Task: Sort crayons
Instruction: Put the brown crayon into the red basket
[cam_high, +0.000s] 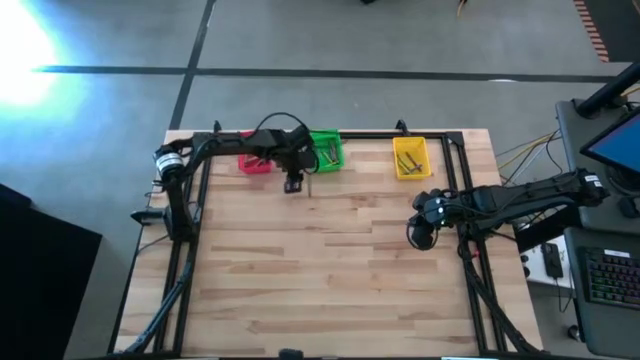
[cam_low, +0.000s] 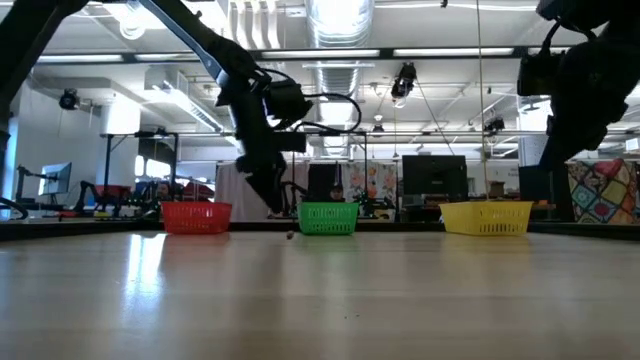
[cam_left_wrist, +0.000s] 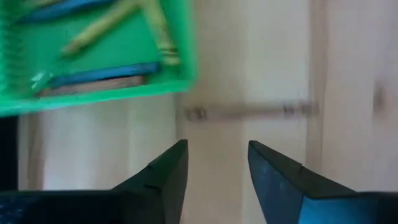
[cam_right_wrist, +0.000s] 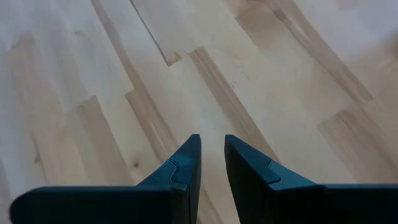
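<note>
My left gripper hangs open over the table's far side, just in front of the green bin, and touches nothing. In the left wrist view a brownish crayon lies flat on the wood just beyond the open fingertips; in the low view it shows as a small dot. The green bin holds blue and olive crayons. My right gripper waits over bare wood at the table's right, its fingers a narrow gap apart and empty.
A pink bin stands left of the green one and a yellow bin with crayons stands at the far right. All three sit along the table's far edge. The black frame rails run along the table's sides. Bare wood lies in the middle.
</note>
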